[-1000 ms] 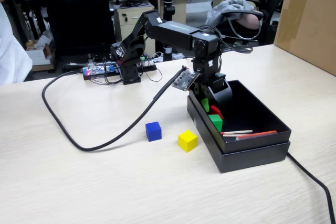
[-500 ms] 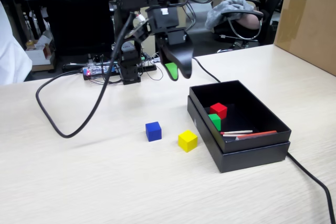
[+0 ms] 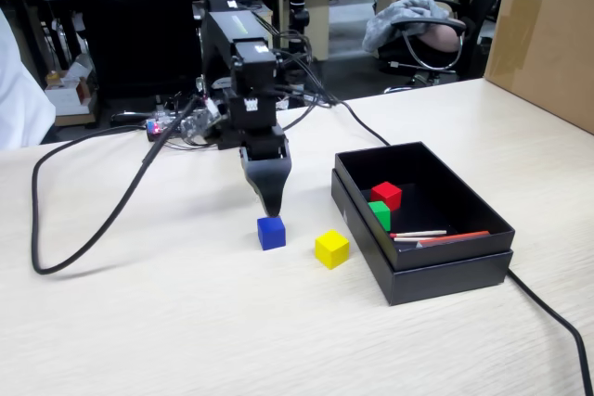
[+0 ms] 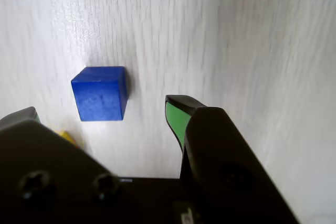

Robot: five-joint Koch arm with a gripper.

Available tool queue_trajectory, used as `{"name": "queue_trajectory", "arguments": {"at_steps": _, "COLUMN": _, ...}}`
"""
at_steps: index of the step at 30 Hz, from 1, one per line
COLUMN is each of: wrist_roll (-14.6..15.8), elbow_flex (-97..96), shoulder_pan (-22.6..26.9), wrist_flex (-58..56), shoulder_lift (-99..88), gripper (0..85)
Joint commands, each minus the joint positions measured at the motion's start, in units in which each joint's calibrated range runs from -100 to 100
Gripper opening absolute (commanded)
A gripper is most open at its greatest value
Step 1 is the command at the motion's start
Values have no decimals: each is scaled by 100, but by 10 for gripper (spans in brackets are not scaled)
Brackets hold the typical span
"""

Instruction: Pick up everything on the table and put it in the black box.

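The blue cube (image 3: 271,232) sits on the pale wood table (image 3: 186,322), with the yellow cube (image 3: 331,249) just to its right. My gripper (image 3: 271,205) points straight down, its tips a little above and behind the blue cube. In the wrist view the gripper (image 4: 100,108) is open: the blue cube (image 4: 101,100) lies on the table between the green-padded right finger (image 4: 176,116) and the left fingertip (image 4: 26,114), touching neither. A sliver of the yellow cube (image 4: 67,136) shows by the left jaw. The red cube (image 3: 386,195) and green cube (image 3: 380,214) lie inside the black box (image 3: 445,271).
Thin red and white sticks (image 3: 436,236) lie in the box. A thick black cable (image 3: 83,248) loops over the table to the left. Another cable (image 3: 557,322) runs from the box to the lower right. A big cardboard box (image 3: 548,34) stands at the back right.
The gripper rose out of the black box, leaving the red cube inside, swung left and came down over the blue cube. The cable loop shifted left.
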Motion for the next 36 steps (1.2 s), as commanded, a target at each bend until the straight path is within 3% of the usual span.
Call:
{"name": "queue_trajectory", "arguments": {"at_steps": 1, "wrist_roll": -5, "elbow_flex": 522, "shoulder_pan": -54, "wrist_flex": 87, "shoulder_lift": 339, "gripper": 484}}
{"name": "queue_trajectory", "arguments": {"at_steps": 10, "wrist_roll": -5, "elbow_flex": 1030, "shoulder_pan": -78, "wrist_flex": 87, "shoulder_lift": 1314, "gripper": 461}}
{"name": "queue_trajectory", "arguments": {"at_steps": 16, "wrist_roll": 24, "elbow_flex": 1311, "shoulder_pan": -88, "wrist_flex": 79, "shoulder_lift": 1601, "gripper": 273}}
{"name": "queue_trajectory", "arguments": {"at_steps": 18, "wrist_roll": 29, "elbow_flex": 1347, "shoulder_pan": -88, "wrist_flex": 87, "shoulder_lift": 1624, "gripper": 172}}
{"name": "queue_trajectory", "arguments": {"at_steps": 30, "wrist_roll": 0, "elbow_flex": 1438, "shoulder_pan": 88, "wrist_flex": 79, "shoulder_lift": -705, "gripper": 162}}
{"name": "queue_trajectory", "arguments": {"at_steps": 36, "wrist_roll": 20, "elbow_flex": 1891, "shoulder_pan": 796, "wrist_flex": 79, "shoulder_lift": -1841, "gripper": 162}}
